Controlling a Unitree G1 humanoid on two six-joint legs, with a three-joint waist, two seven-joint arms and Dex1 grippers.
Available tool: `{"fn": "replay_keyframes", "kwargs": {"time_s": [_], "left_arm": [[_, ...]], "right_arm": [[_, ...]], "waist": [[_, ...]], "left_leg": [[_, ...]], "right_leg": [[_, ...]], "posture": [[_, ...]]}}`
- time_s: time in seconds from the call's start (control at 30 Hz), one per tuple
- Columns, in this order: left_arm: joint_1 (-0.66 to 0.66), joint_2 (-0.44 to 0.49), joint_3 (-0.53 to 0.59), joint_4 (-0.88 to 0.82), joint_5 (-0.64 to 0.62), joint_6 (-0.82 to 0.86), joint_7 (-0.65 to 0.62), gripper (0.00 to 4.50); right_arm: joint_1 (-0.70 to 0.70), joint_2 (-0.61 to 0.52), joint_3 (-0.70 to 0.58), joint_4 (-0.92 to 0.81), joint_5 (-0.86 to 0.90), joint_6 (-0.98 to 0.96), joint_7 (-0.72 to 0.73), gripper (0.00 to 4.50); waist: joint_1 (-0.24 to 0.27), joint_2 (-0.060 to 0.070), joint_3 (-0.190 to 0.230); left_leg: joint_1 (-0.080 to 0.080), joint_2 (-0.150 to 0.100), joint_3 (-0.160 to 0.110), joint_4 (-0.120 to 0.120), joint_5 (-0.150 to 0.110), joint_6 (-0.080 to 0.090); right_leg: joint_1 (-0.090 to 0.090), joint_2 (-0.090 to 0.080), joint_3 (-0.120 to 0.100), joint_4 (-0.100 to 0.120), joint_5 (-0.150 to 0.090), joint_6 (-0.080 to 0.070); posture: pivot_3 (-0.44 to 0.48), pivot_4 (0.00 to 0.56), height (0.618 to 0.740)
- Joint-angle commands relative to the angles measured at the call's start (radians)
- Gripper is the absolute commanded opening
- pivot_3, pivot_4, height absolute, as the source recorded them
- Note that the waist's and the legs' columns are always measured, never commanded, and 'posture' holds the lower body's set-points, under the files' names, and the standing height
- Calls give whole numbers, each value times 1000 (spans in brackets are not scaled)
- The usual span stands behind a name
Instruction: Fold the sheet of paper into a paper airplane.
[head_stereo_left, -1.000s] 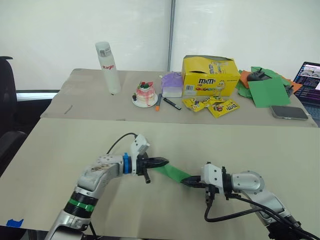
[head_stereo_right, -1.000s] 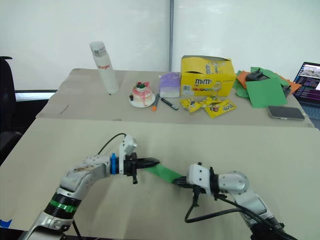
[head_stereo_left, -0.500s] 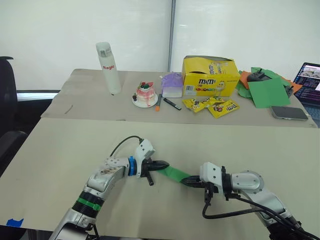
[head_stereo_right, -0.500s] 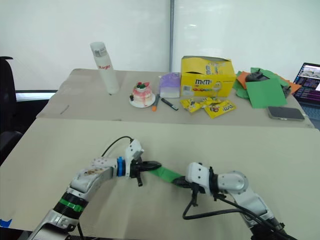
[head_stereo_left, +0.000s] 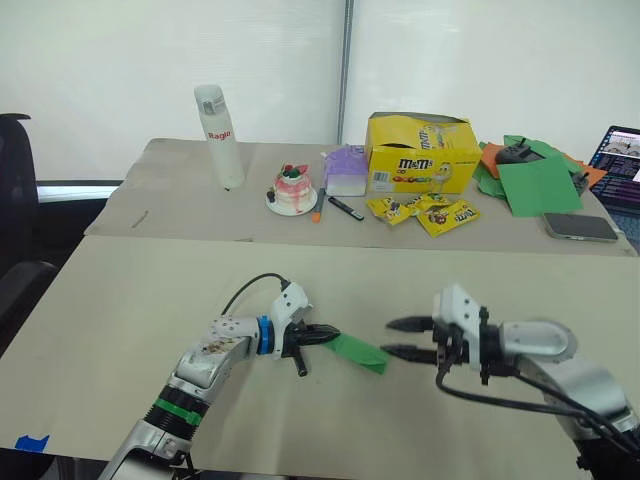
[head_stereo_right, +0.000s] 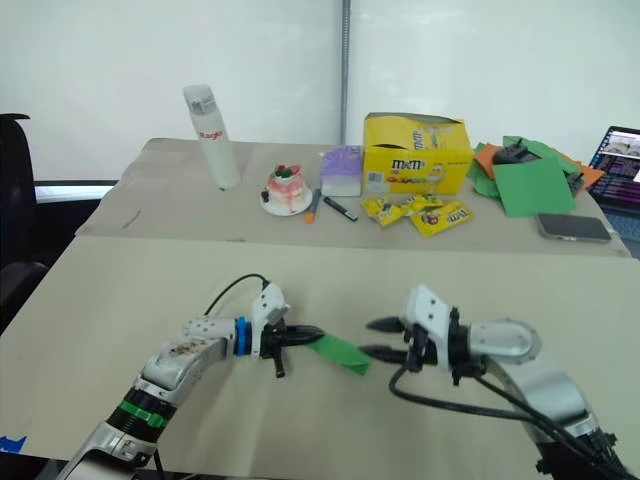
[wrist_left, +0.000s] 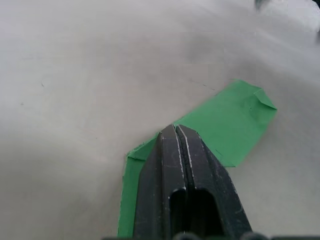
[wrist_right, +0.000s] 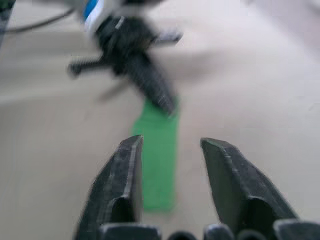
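Note:
The bright-green sheet of paper is folded into a narrow, layered paper airplane shape with an angled far end. It lies low over the near table. My left gripper is shut on its left end, seen close up in the left wrist view as black fingers pinching the green paper. My right gripper hovers open just right of the paper's free end, not touching it. In the right wrist view its fingers stand apart, with the paper and the left gripper beyond.
On the far table stand a white bottle, a small cake on a plate, a yellow candy box, candy packets, a pile of green and orange sheets, a phone and a laptop.
My right gripper has let go of the paper, opened and pulled back to the right. The paper's free end now hangs from my left gripper alone, which has barely moved.

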Motion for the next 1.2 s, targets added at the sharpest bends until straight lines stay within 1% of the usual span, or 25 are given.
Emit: {"fn": "replay_keyframes", "kwargs": {"time_s": [0.03, 0.07, 0.1, 0.2, 0.27, 0.3, 0.4, 0.53, 0.63, 0.87, 1.0, 1.1, 1.2], "left_arm": [[26, 12, -34, 46, 43, 21, 0, 0], [27, 12, -36, 42, 43, 23, -1, 0], [28, 13, -36, 38, 42, 26, 0, 0], [31, 13, -37, 31, 41, 32, 2, 0], [32, 13, -37, 28, 40, 37, 3, 0], [34, 14, -39, 25, 40, 40, 3, 0], [34, 15, -40, 23, 40, 43, 5, 0], [36, 16, -38, 15, 39, 42, 8, 0], [37, 17, -39, 11, 36, 45, 5, 0], [28, 16, -44, 21, 33, 48, -8, 0], [15, 11, -47, 34, 35, 39, -20, 0], [10, 10, -48, 39, 37, 38, -26, 0], [7, 9, -49, 44, 37, 40, -32, 0]], "right_arm": [[-12, 30, 55, 4, -52, -12, -44, 646], [-14, 40, 83, 16, -81, -23, -53, 270], [-21, 58, 113, 31, -111, -30, -73, 39], [-35, 104, 174, 56, -158, -47, -98, 39], [-61, 128, 243, 93, -246, -69, -129, 39], [-65, 146, 262, 104, -261, -72, -138, 39], [-71, 182, 284, 135, -280, -83, -153, 39], [-47, 162, 291, 178, -316, -99, -148, 39], [-5, 136, 265, 183, -316, -106, -152, 39], [117, 65, 150, 144, -268, -119, -145, 39], [205, 19, 54, 115, -216, -118, -128, 39], [217, 19, 6, 102, -186, -147, -128, 39], [160, 76, -41, 73, -103, -175, -128, 39]], "waist": [[2, 0, 0], [2, 0, 0], [2, 0, 0], [1, 0, 0], [0, 1, 0], [-1, 1, -1], [1, 1, 0], [1, 0, -1], [1, 0, -2], [4, -1, -6], [7, -1, -6], [5, -2, -6], [4, -2, -6]], "left_leg": [[0, 0, 0, 0, 0, 0], [-1, 0, 0, 0, 0, 0], [-1, 0, 0, 0, 0, 0], [-1, 0, 0, 0, 0, 0], [-1, 0, 0, 0, 0, 0], [-1, 0, 0, 0, 0, 0], [-1, 0, 0, 0, 0, 0], [0, -1, 1, 0, 0, 0], [0, -1, 1, 0, 0, 0], [0, -1, 0, 0, 0, 0], [0, -1, 0, 1, 0, 1], [0, -1, 0, 1, 0, 1], [0, -1, 0, 1, 0, 1]], "right_leg": [[0, 0, 0, 0, 0, 0], [0, 0, 0, -1, 0, 0], [0, 0, 0, -1, 0, 0], [-1, 0, 1, 0, 0, 0], [-1, 1, 1, 0, 0, 0], [-1, 1, 1, 0, 0, 0], [-1, 1, 0, 0, 0, 0], [0, 1, 0, 0, 0, 0], [0, 1, 0, 0, 0, 0], [1, 0, 0, -1, 0, 0], [1, 0, 1, -1, 0, 0], [2, 0, 1, -2, 0, 0], [2, 0, 1, -1, 0, 0]], "posture": [[0, 150, 738], [0, 150, 738], [0, 150, 738], [0, 150, 738], [0, 150, 738], [0, 150, 738], [0, 150, 738], [0, 150, 738], [0, 150, 738], [0, 150, 738], [0, 150, 738], [0, 150, 738], [0, 150, 738]]}}
